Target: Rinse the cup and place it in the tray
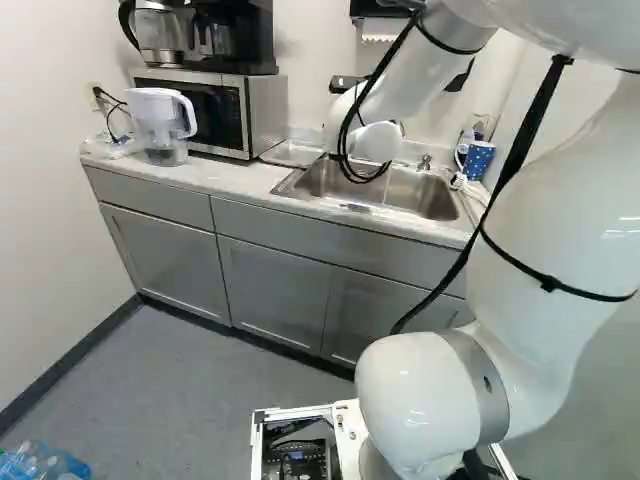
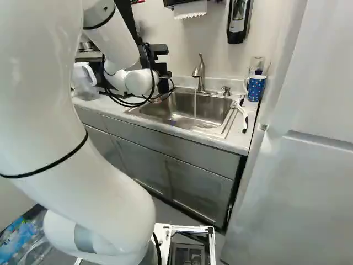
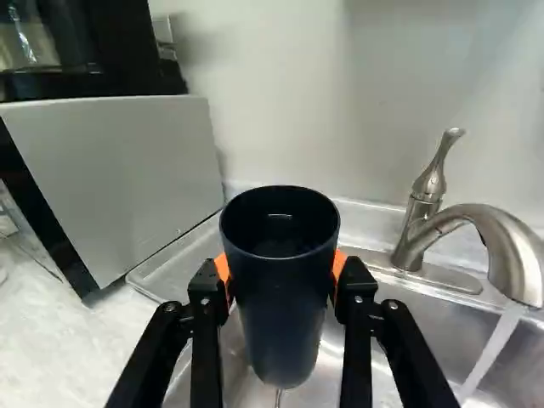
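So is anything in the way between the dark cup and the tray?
No, I can't see anything between the dark cup, held in the gripper, and the tray. The microwave stands right beside the tray, not in between. The faucet is on the cup's other side.

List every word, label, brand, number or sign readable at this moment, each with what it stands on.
No text can be read in any view.
Dark cup: no print shows.
Blue mug: light dots, no letters that I can make out.
Plastic bottles: any print too blurred.
Electronics box: any markings too small.
Wall dispenser: nothing legible.
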You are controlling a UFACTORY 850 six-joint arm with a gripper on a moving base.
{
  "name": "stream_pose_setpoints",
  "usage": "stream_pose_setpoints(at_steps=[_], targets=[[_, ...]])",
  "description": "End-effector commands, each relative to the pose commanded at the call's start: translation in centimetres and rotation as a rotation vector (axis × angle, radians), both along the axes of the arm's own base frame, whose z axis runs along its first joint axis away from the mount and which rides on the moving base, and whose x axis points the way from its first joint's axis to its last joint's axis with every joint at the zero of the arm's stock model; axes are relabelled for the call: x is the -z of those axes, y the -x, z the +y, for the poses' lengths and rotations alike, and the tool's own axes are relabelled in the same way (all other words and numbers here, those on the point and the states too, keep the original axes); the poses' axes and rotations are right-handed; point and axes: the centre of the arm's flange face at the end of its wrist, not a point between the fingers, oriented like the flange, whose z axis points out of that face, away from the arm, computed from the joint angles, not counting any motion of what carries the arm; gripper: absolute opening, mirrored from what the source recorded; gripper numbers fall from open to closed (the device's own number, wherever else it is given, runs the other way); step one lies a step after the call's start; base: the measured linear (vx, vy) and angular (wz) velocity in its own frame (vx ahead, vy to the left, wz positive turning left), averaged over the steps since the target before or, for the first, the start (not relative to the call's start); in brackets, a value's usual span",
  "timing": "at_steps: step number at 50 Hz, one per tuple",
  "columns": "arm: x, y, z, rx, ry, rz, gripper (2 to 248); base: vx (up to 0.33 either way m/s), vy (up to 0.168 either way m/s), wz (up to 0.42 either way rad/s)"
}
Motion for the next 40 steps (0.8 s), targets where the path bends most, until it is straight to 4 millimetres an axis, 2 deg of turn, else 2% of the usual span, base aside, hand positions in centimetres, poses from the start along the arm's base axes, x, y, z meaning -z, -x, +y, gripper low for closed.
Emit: stream_pose_setpoints(at_steps=[12, 23, 40], targets=[[-1.3, 0.0, 0.1, -0.003, -0.001, -0.026, 125, 0.0, 0.0, 0.0], [-1.3, 0.0, 0.1, -0.002, -0.006, -0.026, 125, 0.0, 0.0, 0.0], [-1.3, 0.0, 0.1, 0.013, -0.158, -0.024, 125, 0.0, 0.0, 0.0]])
